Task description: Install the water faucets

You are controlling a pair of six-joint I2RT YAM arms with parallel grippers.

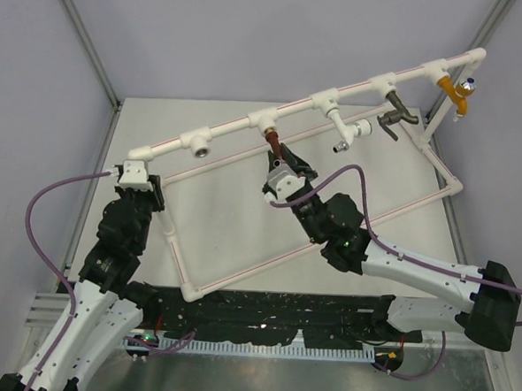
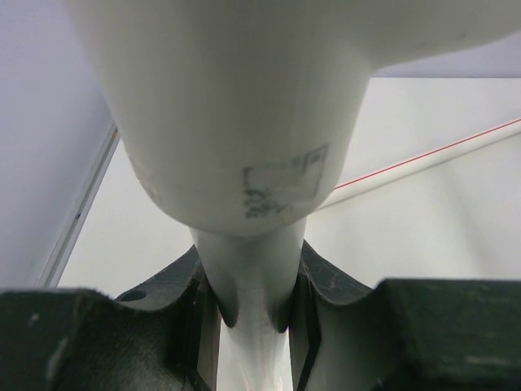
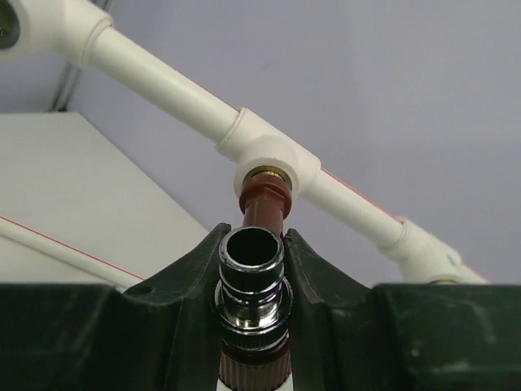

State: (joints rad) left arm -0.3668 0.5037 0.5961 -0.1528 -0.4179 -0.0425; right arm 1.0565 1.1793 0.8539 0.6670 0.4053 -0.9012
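Observation:
The reddish-brown faucet (image 1: 271, 139) hangs from a tee (image 1: 265, 122) in the white pipe frame's upper bar (image 1: 234, 125). My right gripper (image 1: 283, 166) is shut on it from below. In the right wrist view the faucet's brown hex neck (image 3: 264, 199) meets the tee (image 3: 270, 163) with a brass thread showing, and its chrome spout end (image 3: 252, 281) sits between my right gripper's (image 3: 252, 244) jaws. My left gripper (image 1: 140, 186) is shut on the frame's left corner; in the left wrist view it (image 2: 254, 297) clamps a white pipe (image 2: 254, 342) under an elbow fitting (image 2: 236, 122).
A dark bronze tap (image 1: 396, 115) and an orange tap with a blue knob (image 1: 462, 93) hang from the bar's right end. A white fitting with a chrome tip (image 1: 351, 134) hangs between. An open tee socket (image 1: 199, 145) is left of the faucet. The frame's lower pipes (image 1: 266, 262) cross the table.

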